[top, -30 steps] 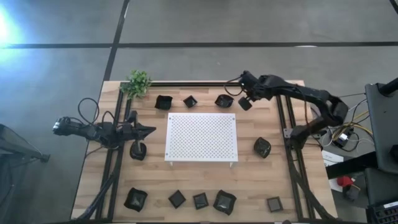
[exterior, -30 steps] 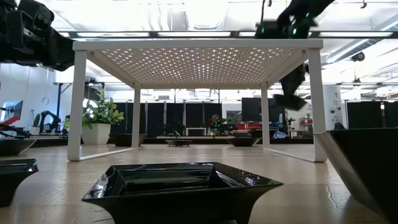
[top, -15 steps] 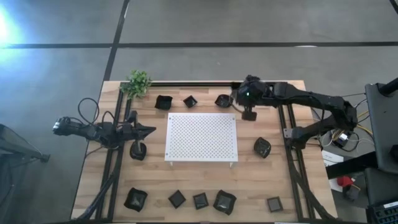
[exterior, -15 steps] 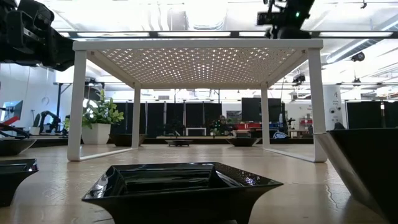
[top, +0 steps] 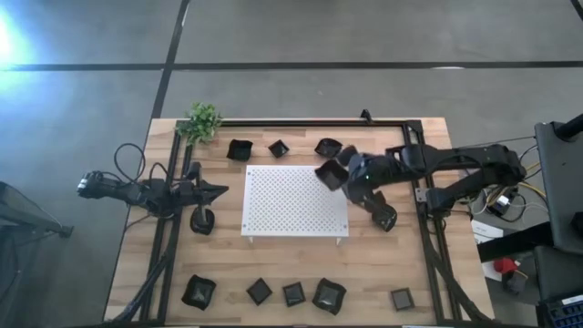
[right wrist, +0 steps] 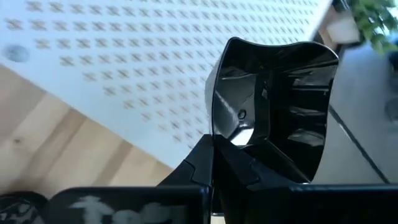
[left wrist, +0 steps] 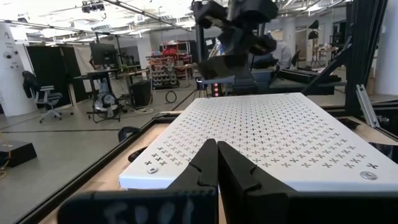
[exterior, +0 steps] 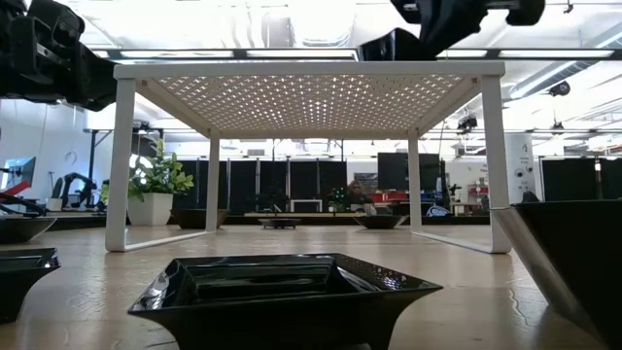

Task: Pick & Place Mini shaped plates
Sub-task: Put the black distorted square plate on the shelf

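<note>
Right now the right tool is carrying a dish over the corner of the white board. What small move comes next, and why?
Probably lower it and let go. The right tool is shut on a black mini plate, held tilted above the white perforated board, at its corner nearest the right arm; the board top below looks bare. The left tool waits shut beside the board's opposite edge.

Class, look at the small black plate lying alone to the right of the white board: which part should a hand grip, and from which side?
Grip the raised rim of the lone plate, one finger inside the bowl and one outside, coming straight down from above. It sits open side up on the table, and its thin flared wall is the only pinchable part. The right hand already holds another plate this way.
</note>
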